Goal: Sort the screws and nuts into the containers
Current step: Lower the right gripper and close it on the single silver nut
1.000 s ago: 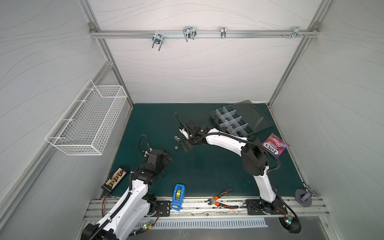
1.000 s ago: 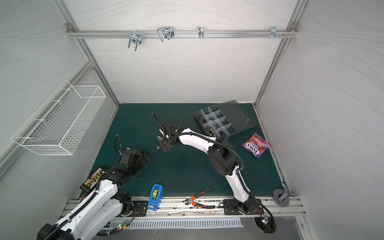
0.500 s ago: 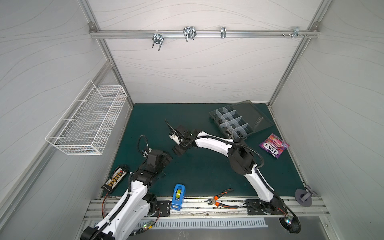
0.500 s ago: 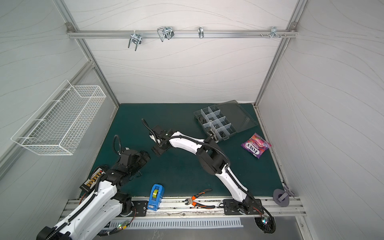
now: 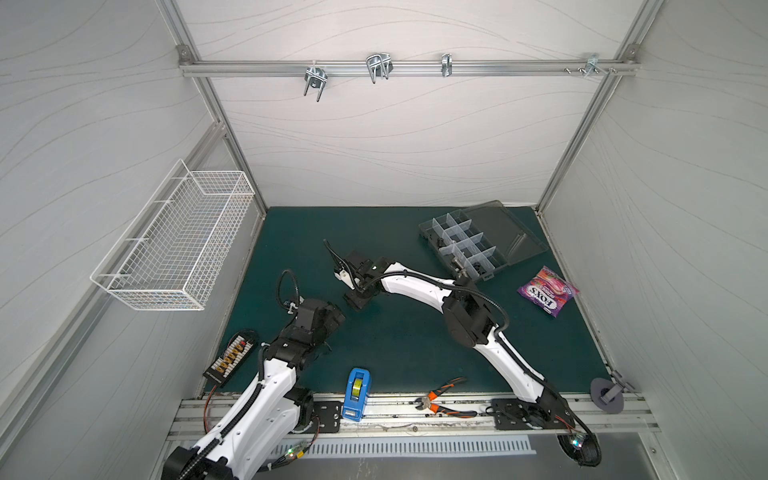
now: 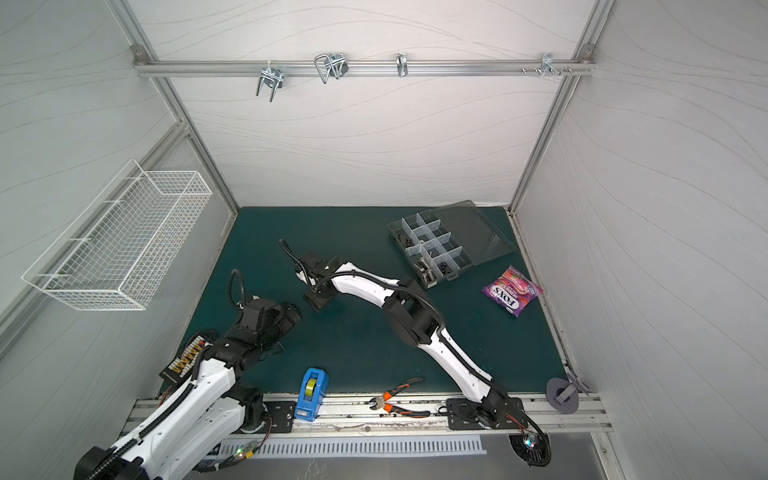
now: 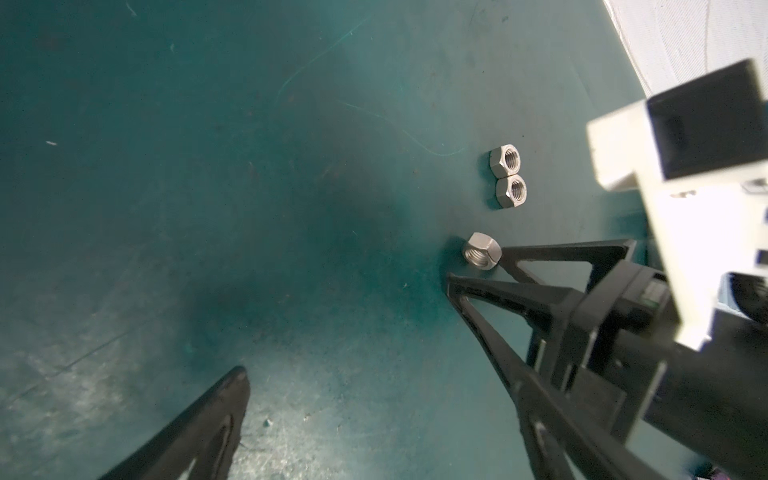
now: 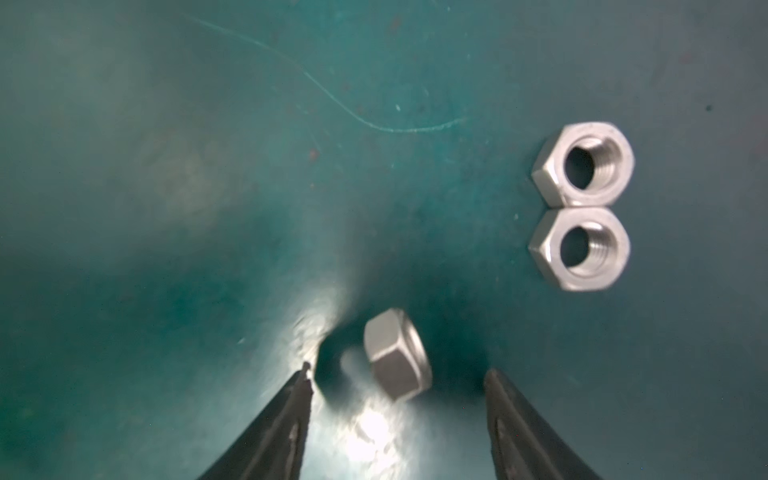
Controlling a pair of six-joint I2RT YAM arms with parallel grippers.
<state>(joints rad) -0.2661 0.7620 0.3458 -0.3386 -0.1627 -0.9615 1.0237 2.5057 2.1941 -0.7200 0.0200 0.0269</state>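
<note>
Your left gripper [image 5: 329, 318]: nearest front, jaws spread wide. Beyond it, your right gripper [image 8: 399, 372]: jaws apart, straddling tilted silver nut [image 8: 397, 353] on green mat [image 8: 166, 166], not touching it. Two flat nuts [image 8: 552, 183] just past, touching each other. Organizer box [image 5: 457, 241] far right, lid open.

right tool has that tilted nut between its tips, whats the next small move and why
Probably close the right tool on the tilted nut. The nut sits between its fingertips on the mat with a gap on each side, so nothing is gripped yet.
</note>
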